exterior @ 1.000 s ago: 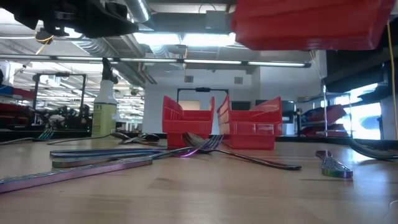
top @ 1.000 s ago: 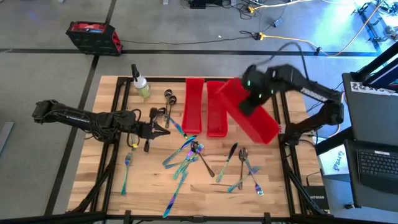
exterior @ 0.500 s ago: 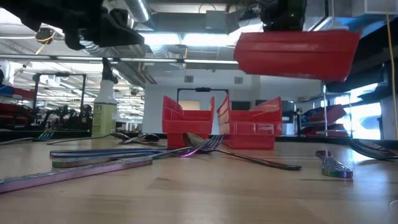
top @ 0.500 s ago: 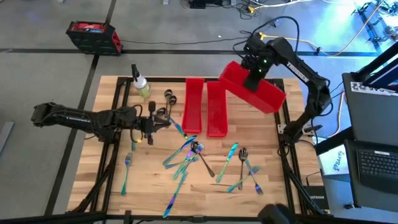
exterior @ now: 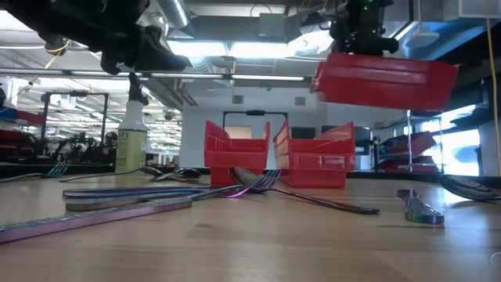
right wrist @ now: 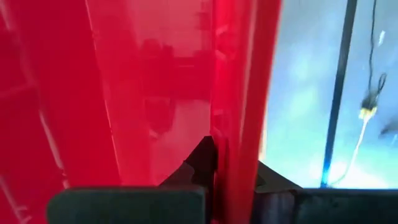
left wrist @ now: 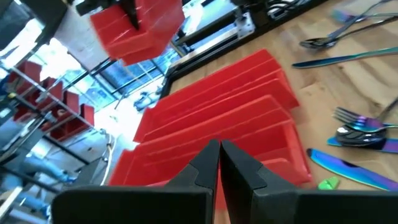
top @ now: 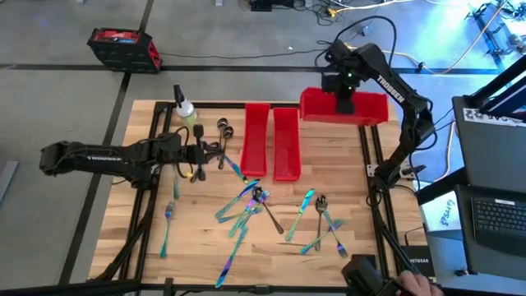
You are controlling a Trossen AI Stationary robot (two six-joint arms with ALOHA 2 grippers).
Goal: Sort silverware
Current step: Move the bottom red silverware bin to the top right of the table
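The silverware (top: pixel 255 201) lies scattered flat on the wooden table's middle and near part, and also shows in the low view (exterior: pixel 250 182) and the left wrist view (left wrist: pixel 360 134). Two long red bins (top: pixel 271 141) stand side by side at the far middle. My right gripper (right wrist: pixel 233 174) is shut on a third red bin (top: pixel 343 107), held in the air over the far right corner (exterior: pixel 383 78). My left gripper (top: pixel 205 154) hovers shut and empty left of the two bins, its closed fingers (left wrist: pixel 219 163) pointing toward them. My right gripper pinches one long wall of the red bin (right wrist: pixel 239 112), about midway along the bin, with one finger inside and one outside. The fingers come from above, pointing down. The bin hangs clear of the table, slightly tilted, its length along the far edge.
A spray bottle (top: pixel 187 113) stands at the far left, with dark spoons (top: pixel 223 127) lying beside it. One fork (top: pixel 167 222) lies apart at the near left. A person's hand (top: pixel 415 284) shows past the near right corner. A black frame borders the table.
My right gripper has carried the red bin toward the table's far right corner. It has rolled, so the bin has turned from a slant to lie along the far edge, staying clear of the table. My left gripper has swung a little toward the far edge, still shut.
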